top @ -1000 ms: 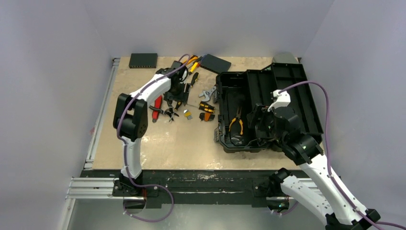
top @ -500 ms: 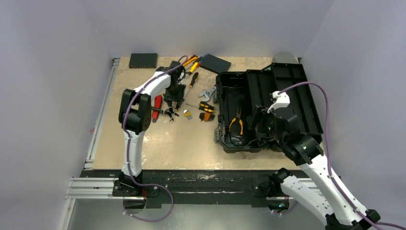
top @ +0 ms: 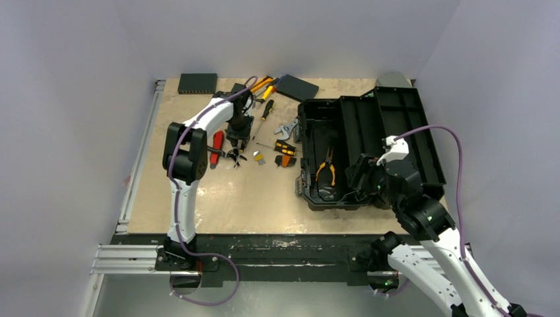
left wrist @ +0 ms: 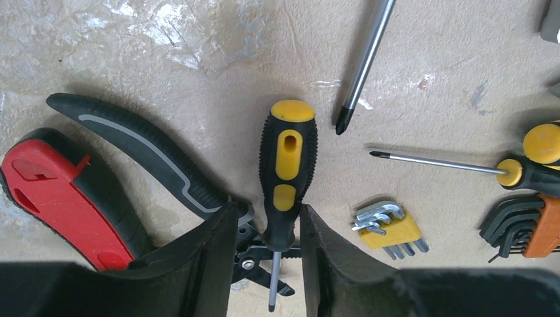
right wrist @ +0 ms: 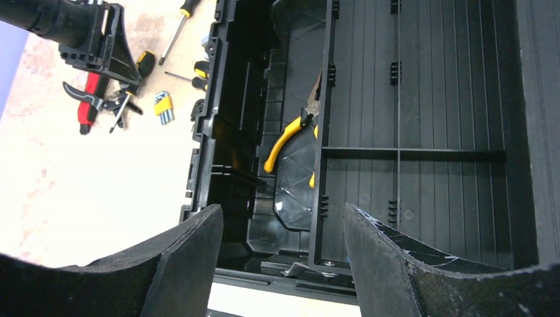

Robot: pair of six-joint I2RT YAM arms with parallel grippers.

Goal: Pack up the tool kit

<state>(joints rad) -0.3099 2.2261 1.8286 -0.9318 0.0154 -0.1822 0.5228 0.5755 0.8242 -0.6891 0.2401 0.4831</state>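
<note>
The black toolbox (top: 403,132) stands open at the right, with yellow-handled pliers (top: 325,168) lying in its tub. My left gripper (left wrist: 267,218) is down among the loose tools, open, its jaws narrowly either side of a yellow-black screwdriver (left wrist: 285,165). The right pad touches the handle's neck; a gap shows on the left side. Black pliers (left wrist: 145,158) and a red-handled tool (left wrist: 66,191) lie just left of it. My right gripper (right wrist: 284,218) hangs open and empty over the toolbox's near edge.
Yellow hex keys (left wrist: 389,228), an orange hex key set (left wrist: 528,228) and two more screwdrivers (left wrist: 449,162) lie right of the left gripper. Flat black boxes (top: 197,82) (top: 297,87) sit at the back, a grey case (top: 393,79) behind the toolbox lid.
The left gripper's jaws have narrowed around the screwdriver and the arm has settled over the tool pile. The right arm has drawn back toward the near right.
</note>
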